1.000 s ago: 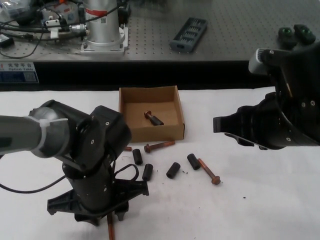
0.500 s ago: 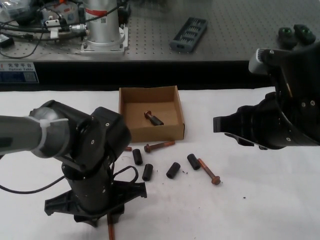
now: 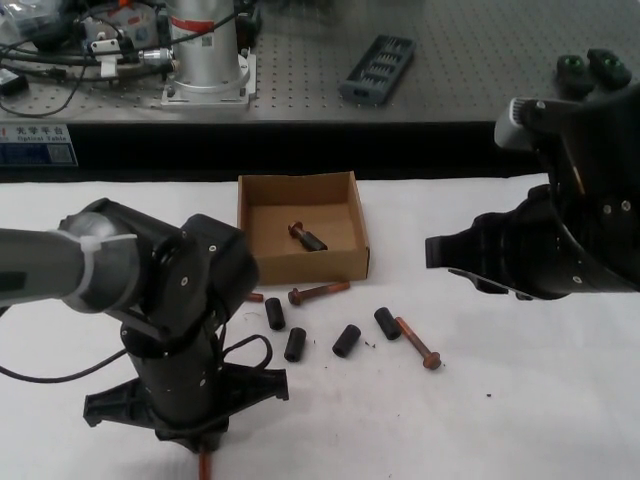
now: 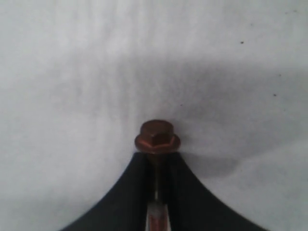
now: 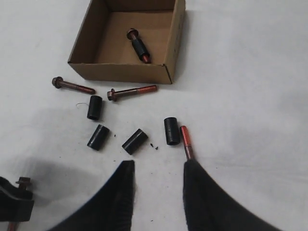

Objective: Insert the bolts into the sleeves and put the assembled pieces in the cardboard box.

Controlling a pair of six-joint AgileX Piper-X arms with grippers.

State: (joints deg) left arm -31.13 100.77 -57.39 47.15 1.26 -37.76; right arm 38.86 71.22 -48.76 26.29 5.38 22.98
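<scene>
While the left pincer is pinched on the shank of a bolt, whose head juts past the fingertips, it hangs close over the white surface at the near left; whether the bolt touches the surface I cannot tell. The right pincer is spread and holds nothing, off to the right of the box. One assembled piece (a bolt seated in its sleeve) lies inside the box. On the surface just in front of the box lie three loose bolts and four black sleeves. The rightmost sleeve lies just beside the shank end of the rightmost bolt, and the other two bolts lie nearest the box.
</scene>
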